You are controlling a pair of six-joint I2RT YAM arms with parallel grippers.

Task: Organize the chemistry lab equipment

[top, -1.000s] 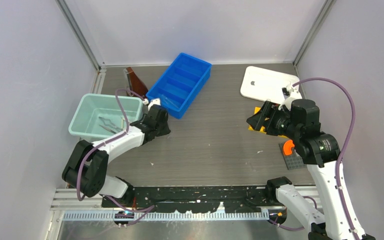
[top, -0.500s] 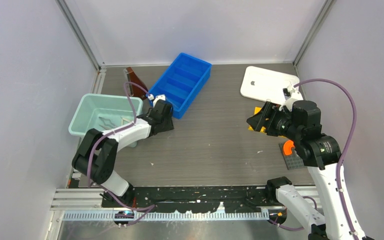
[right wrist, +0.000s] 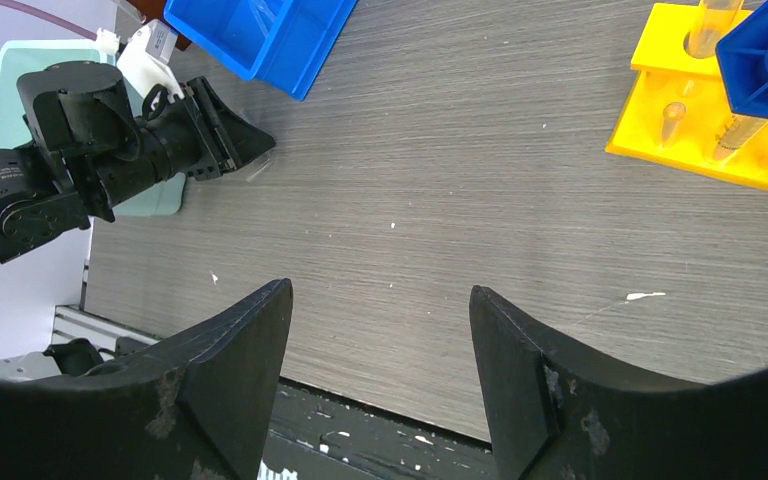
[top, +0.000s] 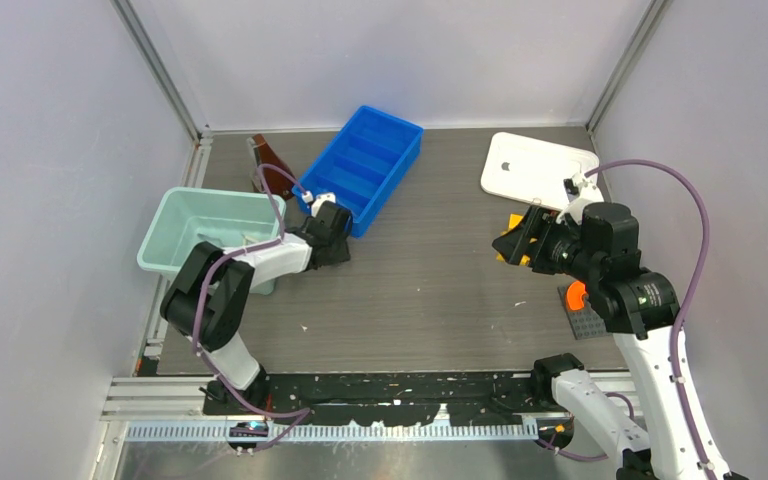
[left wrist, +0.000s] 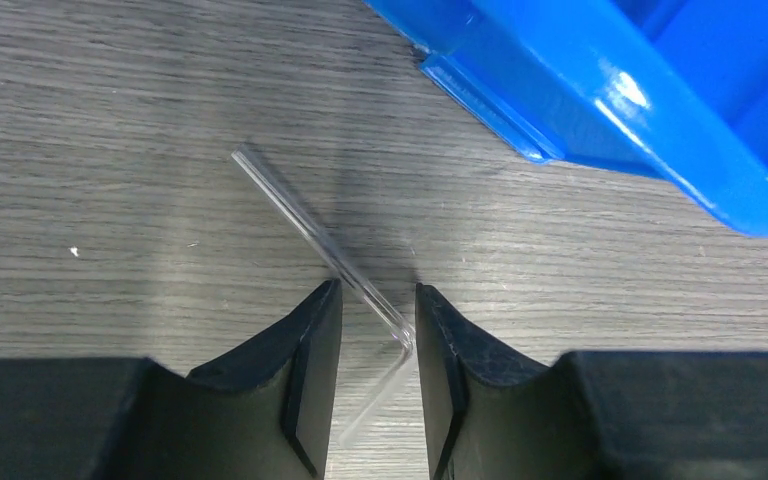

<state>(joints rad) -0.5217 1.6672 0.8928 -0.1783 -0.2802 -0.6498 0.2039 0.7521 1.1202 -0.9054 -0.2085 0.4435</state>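
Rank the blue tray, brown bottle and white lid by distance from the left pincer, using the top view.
1. Blue tray, just beyond the left pincer.
2. Brown bottle, back left.
3. White lid, far back right.

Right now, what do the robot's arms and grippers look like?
The left arm and right arm have white links, black joints and a looping purple cable each. The left gripper and right gripper are black, with two wedge-shaped fingers; the right one's look scuffed.
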